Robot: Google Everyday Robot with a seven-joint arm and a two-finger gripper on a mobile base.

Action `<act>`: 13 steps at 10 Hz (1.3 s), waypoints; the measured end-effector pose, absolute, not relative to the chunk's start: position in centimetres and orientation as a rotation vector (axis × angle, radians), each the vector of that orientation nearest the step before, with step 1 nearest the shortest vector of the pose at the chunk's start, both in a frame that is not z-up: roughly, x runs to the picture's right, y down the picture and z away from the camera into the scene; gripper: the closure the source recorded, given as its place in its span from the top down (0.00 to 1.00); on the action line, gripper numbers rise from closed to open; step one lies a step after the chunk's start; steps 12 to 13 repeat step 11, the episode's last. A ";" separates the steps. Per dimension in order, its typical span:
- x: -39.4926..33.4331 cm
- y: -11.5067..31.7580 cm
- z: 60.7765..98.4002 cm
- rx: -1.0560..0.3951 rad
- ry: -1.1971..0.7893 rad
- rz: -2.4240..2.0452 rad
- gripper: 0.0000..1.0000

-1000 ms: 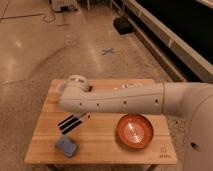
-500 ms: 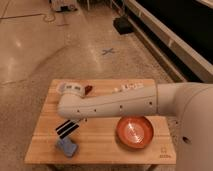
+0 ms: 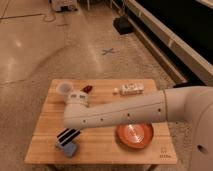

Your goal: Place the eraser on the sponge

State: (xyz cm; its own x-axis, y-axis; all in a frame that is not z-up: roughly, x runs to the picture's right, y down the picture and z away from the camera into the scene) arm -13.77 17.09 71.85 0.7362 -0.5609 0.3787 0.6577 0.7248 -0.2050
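Note:
The eraser [image 3: 67, 136], a flat black block with white stripes, hangs just above the light-blue sponge [image 3: 66, 149] near the table's front left corner. It overlaps the sponge's far edge; I cannot tell whether they touch. My gripper [image 3: 71, 130] reaches down from the white wrist [image 3: 76, 106] and is opening to release the eraser. The wrist and arm hide most of the gripper's fingers. The arm stretches in from the right across the middle of the table.
An orange bowl [image 3: 135, 136] sits at the front right of the wooden table [image 3: 107, 155]. A white box with markings [image 3: 131, 89] lies at the back right. A white cup-like object [image 3: 64, 89] and a small red item [image 3: 86, 90] stand at the back left.
The arm has lowered toward the table's front, carrying the eraser down from above the sponge until it sits right over it. The sponge has not moved.

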 end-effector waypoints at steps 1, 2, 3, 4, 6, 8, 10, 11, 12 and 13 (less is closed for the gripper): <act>-14.2 16.7 72.3 -0.338 -0.303 -0.695 0.35; -15.2 16.5 73.1 -0.339 -0.305 -0.720 0.47; -16.0 16.6 73.6 -0.338 -0.311 -0.739 0.57; -16.2 17.1 73.9 -0.338 -0.311 -0.757 0.61; -17.5 17.4 74.2 -0.328 -0.318 -0.799 0.62; -17.5 17.1 74.6 -0.325 -0.314 -0.808 0.62; -16.4 16.8 75.3 -0.320 -0.312 -0.830 0.62; -16.3 16.9 75.7 -0.315 -0.312 -0.843 0.62; -16.3 16.9 75.7 -0.315 -0.312 -0.843 0.62; -16.3 16.9 75.7 -0.315 -0.312 -0.843 0.62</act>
